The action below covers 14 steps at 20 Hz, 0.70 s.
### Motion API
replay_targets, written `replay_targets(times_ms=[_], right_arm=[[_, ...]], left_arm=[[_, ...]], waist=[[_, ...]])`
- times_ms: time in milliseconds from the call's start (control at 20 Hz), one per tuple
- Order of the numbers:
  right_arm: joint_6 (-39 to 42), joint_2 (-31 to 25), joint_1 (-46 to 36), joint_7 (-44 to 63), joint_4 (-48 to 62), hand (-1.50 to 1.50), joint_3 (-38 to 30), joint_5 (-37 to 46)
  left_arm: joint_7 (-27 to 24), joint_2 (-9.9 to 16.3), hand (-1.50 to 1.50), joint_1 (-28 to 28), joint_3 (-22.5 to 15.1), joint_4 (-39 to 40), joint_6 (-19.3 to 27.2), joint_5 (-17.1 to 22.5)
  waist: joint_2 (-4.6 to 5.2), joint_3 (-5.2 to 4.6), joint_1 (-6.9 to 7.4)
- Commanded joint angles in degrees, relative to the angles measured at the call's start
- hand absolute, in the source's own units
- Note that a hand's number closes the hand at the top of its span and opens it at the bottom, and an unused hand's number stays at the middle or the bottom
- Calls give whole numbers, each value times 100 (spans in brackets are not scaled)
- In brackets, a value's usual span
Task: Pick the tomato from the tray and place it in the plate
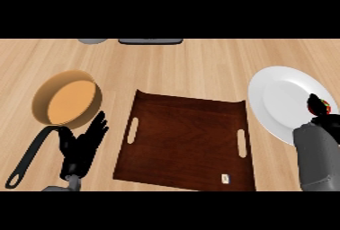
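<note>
Opening right hand (pixel 321 117) round tomato (pixel 325 106) | on plate (pixel 279 99)

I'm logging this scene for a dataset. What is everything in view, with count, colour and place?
tray: one, dark brown wood, centre of counter
plate: one, white, right of tray
tomato: one, red, on the plate at the right hand
pan: one, tan inside, black handle, left of tray
grey items: two, partly cut off at far edge
counter: one, light wood
left hand: black, open, resting between pan and tray
right hand: black, letting go of tomato
</note>
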Motion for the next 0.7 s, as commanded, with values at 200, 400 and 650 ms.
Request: replay_targets(times_ms=[200,400,650], right_arm=[[-634,800,1648,-83,-2092,-150,2219,-1647],[-619,900,2524,7,-2982,-150,3199,-1838],[-487,906,3040,625,-3244,-150,3735,-1280]], left_arm=[[-33,88,0,101,177,-49,-135,64],[285,-91,0,16,41,-214,52,-77],[160,-167,0,-139,181,86,-39,-175]], waist=[[-44,-9,-94],[-34,-15,-77],[-18,-26,-52]])
